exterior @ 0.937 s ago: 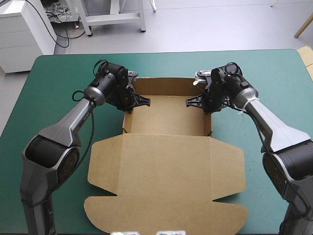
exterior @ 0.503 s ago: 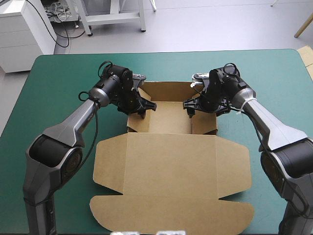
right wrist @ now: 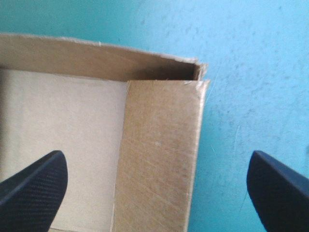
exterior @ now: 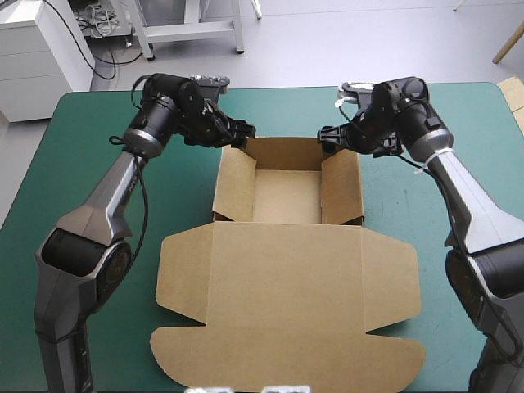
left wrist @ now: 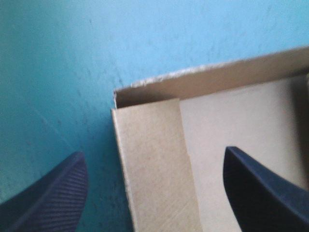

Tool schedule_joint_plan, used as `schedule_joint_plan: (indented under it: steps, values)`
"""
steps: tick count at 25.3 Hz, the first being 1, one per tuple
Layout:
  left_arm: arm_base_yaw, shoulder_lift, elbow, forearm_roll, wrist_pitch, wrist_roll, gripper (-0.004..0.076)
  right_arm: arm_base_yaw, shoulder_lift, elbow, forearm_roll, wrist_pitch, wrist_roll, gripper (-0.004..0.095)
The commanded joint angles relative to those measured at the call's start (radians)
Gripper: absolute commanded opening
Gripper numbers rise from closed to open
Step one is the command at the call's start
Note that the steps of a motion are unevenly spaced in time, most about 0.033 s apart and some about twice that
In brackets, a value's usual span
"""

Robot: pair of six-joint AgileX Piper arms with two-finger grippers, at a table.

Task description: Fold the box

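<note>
The box (exterior: 286, 246) is lying at the middle of the table (exterior: 90, 139), its long axis running from the far edge to the near: an open tray at the far end, the lid spread flat toward the near edge. Nothing is being carried in the tray. The left gripper (exterior: 243, 133) is being hovered at the tray's far left corner and the right gripper (exterior: 329, 135) at its far right corner, each equally near. Both are being shown spread wide, with nothing gripped. In each wrist view a side wall is standing between the fingers, so the walls have probably just been released.
</note>
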Motion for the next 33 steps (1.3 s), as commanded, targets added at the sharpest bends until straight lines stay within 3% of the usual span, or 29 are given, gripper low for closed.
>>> schedule_joint_plan:
  steps: [1, 6, 9, 12, 16, 20, 26, 33]
  values:
    - [0.017, -0.118, -0.121, -0.033, 0.033, -0.005, 0.0547, -0.013, -0.130, -0.051, -0.001, -0.013, -0.003, 0.0926]
    - [0.020, -0.239, -0.138, -0.019, 0.033, 0.028, 0.0543, -0.011, -0.256, 0.031, 0.009, -0.013, -0.022, 0.0926]
    - [0.020, -0.328, -0.115, -0.021, 0.033, 0.087, 0.0461, -0.009, -0.338, 0.123, 0.008, -0.013, -0.057, 0.0926]
    - [0.020, -0.425, -0.072, -0.023, 0.033, 0.147, 0.0293, -0.009, -0.403, 0.224, 0.005, -0.013, -0.061, 0.0926]
    - [0.020, -0.576, 0.033, -0.013, 0.033, 0.189, 0.0000, -0.009, -0.430, 0.294, 0.007, -0.022, -0.042, 0.0926]
    - [0.020, -0.724, 0.171, 0.009, 0.033, 0.225, -0.0008, -0.009, -0.398, 0.298, 0.030, -0.043, -0.024, 0.0926]
    - [0.020, -1.055, 0.592, 0.032, 0.020, 0.225, -0.0008, -0.002, -0.207, 0.298, 0.044, -0.100, -0.028, 0.0926]
    - [0.020, -1.285, 0.917, 0.032, -0.039, 0.225, -0.0008, -0.002, -0.089, 0.298, 0.040, -0.168, -0.036, 0.0926]
